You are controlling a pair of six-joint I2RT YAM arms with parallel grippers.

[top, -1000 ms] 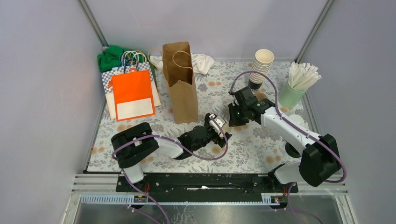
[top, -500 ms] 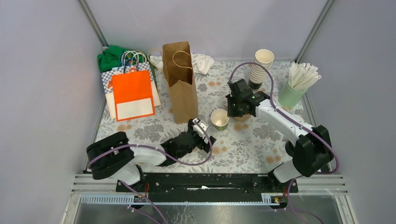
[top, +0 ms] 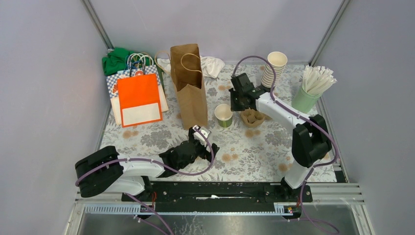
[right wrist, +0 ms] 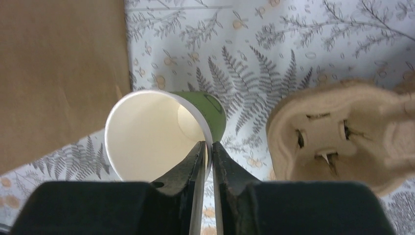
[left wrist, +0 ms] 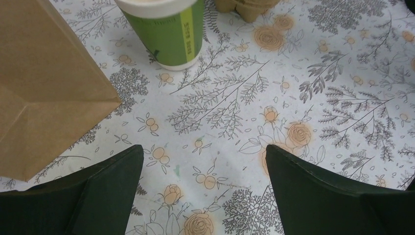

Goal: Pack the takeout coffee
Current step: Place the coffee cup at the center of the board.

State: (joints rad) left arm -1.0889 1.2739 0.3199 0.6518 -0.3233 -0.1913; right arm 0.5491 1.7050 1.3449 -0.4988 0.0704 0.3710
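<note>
A green takeout coffee cup [top: 223,115] with a white inside and no lid is at the table's middle, just right of the upright brown paper bag [top: 188,85]. My right gripper [top: 232,105] reaches down to its far right side. In the right wrist view the gripper [right wrist: 207,143] is shut on the rim of the cup [right wrist: 147,137], which looks slightly tilted. My left gripper [top: 204,139] lies low on the near side, open [left wrist: 203,149] with only tablecloth between its fingers; the cup [left wrist: 164,29] is ahead of it. I cannot tell whether the cup's base touches the table.
A brown pulp cup carrier [top: 252,116] lies right of the cup. A stack of cream cups [top: 274,68] and a pale green cup of white sticks [top: 311,90] stand at the far right. An orange bag [top: 139,99] and a green cloth [top: 115,59] sit far left.
The right gripper has moved toward the far left, and the cup has gone with it, closer to the brown bag. The left arm has pulled back toward the near left, still open.
</note>
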